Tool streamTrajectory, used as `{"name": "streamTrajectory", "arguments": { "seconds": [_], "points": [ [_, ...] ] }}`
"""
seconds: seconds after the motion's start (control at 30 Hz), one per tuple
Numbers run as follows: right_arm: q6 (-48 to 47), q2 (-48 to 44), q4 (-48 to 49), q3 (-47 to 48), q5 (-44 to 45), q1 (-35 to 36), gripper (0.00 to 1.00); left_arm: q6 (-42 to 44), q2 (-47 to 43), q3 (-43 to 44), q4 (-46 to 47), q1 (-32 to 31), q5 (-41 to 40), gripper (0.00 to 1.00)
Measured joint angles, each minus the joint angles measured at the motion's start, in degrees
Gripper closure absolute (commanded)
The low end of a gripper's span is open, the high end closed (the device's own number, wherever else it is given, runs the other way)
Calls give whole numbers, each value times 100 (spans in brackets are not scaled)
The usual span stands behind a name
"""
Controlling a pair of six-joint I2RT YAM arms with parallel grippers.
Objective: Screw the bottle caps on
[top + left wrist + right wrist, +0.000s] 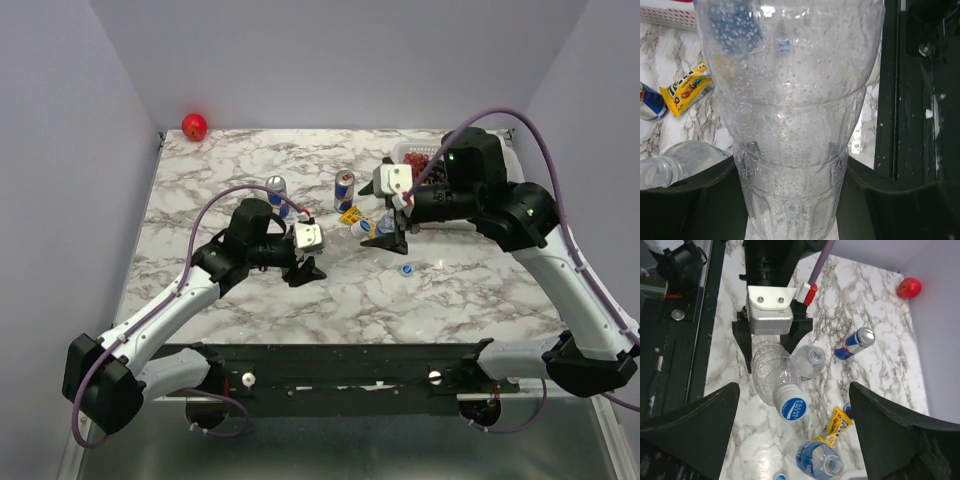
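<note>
My left gripper (792, 200) is shut on the lower body of a clear bottle (790, 100); in the top view the gripper (303, 268) is left of centre. In the right wrist view this bottle (771, 371) tilts toward the camera with a white, blue-topped cap (791, 402) on its neck. My right gripper (795, 435) is open and empty above that cap, its fingers (690, 432) wide apart. A second bottle (809, 360), uncapped, stands beside it. A third, blue-labelled bottle (820, 460) is uncapped. A loose blue cap (407, 269) lies on the table.
Two blue-and-silver cans (276, 188) (344, 188) stand behind. A yellow candy pack (350, 215) lies between the grippers. A white basket (420, 155) is at the back right, and a red ball (194, 126) in the back left corner.
</note>
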Motion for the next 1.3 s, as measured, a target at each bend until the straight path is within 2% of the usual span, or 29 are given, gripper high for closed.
{"name": "streamTrajectory", "arguments": {
  "seconds": [0.1,0.23,0.4,0.47,0.93,1.07,1.2,1.3],
  "points": [
    [-898,-55,-549,92,-87,24,8,667,68,321,-621,-2,-7,100],
    [-1996,-195,-1113,-385,-35,136,13,1121,68,426,-1071,-2,-13,100],
    [-2629,-262,-1318,-807,114,245,24,1419,90,511,-1405,-2,-31,100],
    [-2728,-262,-1318,-798,133,262,28,1488,105,555,-1502,-2,-31,100],
    [-2739,-232,-1165,-780,133,356,39,1709,188,671,-1652,-42,-35,100],
    [-2691,-153,-1091,-780,133,382,50,1749,205,688,-1655,-57,-37,100],
    [-2599,-74,-990,-776,144,382,67,1816,219,719,-1692,-68,-81,100],
    [-2358,7,-994,-693,190,380,73,1845,216,719,-1668,-81,-181,100]
  ]
}}
